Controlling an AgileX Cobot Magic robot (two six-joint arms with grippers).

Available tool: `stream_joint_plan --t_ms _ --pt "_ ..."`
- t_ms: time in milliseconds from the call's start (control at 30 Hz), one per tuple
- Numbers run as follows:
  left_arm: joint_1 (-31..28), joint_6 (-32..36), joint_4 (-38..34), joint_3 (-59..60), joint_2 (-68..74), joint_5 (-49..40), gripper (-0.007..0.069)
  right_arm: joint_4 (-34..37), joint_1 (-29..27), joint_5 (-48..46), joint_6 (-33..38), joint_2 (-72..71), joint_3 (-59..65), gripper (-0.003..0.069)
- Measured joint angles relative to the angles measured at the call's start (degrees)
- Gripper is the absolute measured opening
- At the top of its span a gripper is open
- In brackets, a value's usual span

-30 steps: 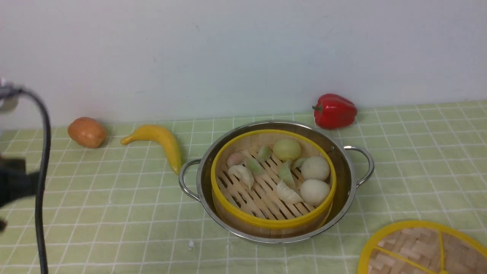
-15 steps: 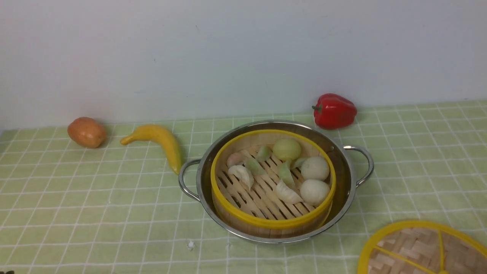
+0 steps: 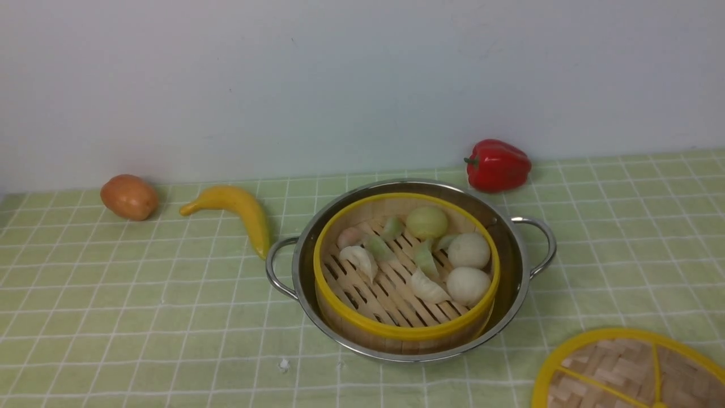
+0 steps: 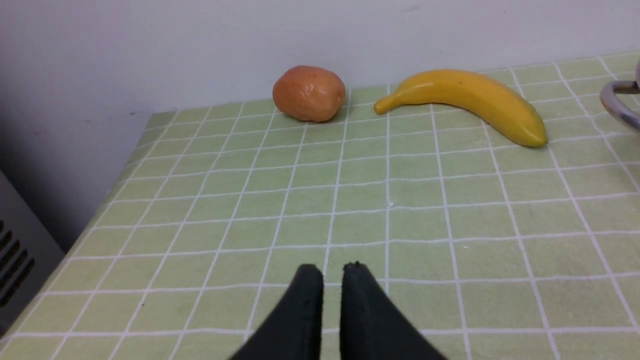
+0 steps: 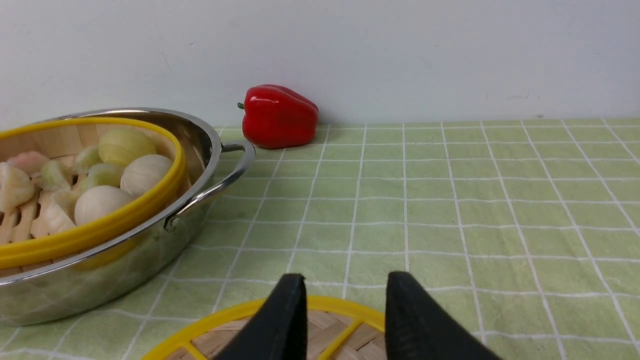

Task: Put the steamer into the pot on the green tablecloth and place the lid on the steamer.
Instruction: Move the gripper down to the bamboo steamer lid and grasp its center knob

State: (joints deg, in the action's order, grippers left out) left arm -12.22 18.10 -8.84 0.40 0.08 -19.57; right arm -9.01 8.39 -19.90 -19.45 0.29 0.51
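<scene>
Already the steamer [image 3: 405, 333] sits inside the pot [image 3: 512, 243] mid-cloth [image 3: 141, 294], and the lid [image 3: 612, 371] lies flat at front right, apart from the pot with bare cloth between. Banana [image 3: 238, 212], potato [image 3: 129, 196] and pepper [image 3: 497, 165] keep near the back wall, leaving open cloth leftward to the table's edge. The left gripper [image 4: 332, 280] hangs low over it, fingers nearly together and empty, while the right gripper [image 5: 345, 287] hovers over the lid's rim, fingers parted, gripping nothing.

You've got nothing to read here: no lettering, label, brand or number shows on the pot [image 3: 511, 249], steamer [image 3: 405, 332], lid [image 3: 612, 368] or green tablecloth [image 3: 141, 294].
</scene>
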Motion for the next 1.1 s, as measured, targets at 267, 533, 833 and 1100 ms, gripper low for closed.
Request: stream_joint_plan --t_ms 267,533,833,1100 --pt "0.0 -0.1 0.0 0.0 0.0 0.0 0.0065 0.0 0.0 0.0 0.0 0.0 0.0 0.0243" --pt "0.0 -0.1 0.1 0.0 0.0 0.0 0.0085 1.5 0.0 1.0 -2.5 0.0 0.0 0.0243" --pt "0.0 -0.1 0.1 0.0 0.0 0.0 0.0098 6.5 0.0 -0.1 -4.4 -0.2 -17.5 0.0243" --pt "0.0 -0.1 0.1 0.0 0.0 0.0 0.0128 13.8 0.0 -13.8 -3.0 -0.3 -28.4 0.0243"
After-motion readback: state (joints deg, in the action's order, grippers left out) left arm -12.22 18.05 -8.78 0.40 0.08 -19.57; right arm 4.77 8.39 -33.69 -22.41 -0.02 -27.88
